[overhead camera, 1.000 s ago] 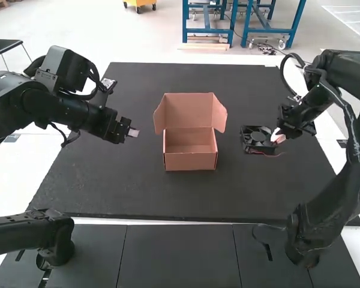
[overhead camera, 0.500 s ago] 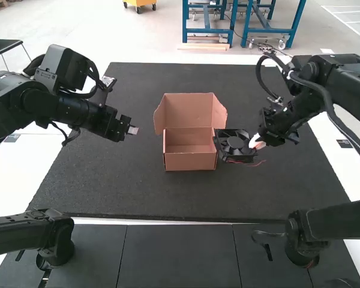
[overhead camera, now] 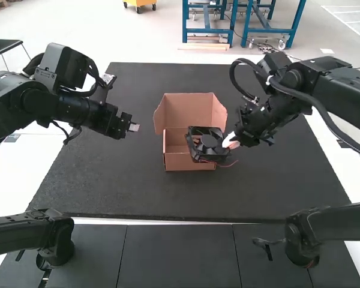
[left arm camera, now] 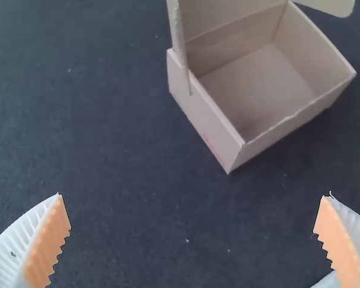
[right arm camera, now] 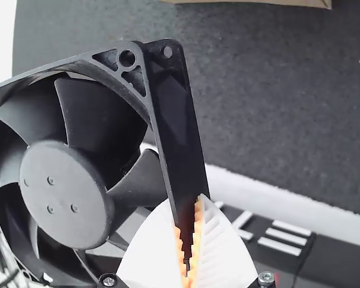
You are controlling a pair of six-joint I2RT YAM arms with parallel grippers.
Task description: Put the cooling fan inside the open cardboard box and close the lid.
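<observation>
Fan: cooling fan (overhead camera: 207, 144) held on edge at the cardboard box (overhead camera: 189, 111) front right corner.
Box: open, lid upright.
Right gripper (overhead camera: 231, 141): pinching the fan's frame.
Left gripper (overhead camera: 131, 127): spread wide, above black mat (overhead camera: 108, 180).

Cooling fan (overhead camera: 207, 144) in transit.
The right gripper (overhead camera: 230, 141) carries it leftward, from right of the cardboard box (overhead camera: 186, 114) to over its opening.
</observation>
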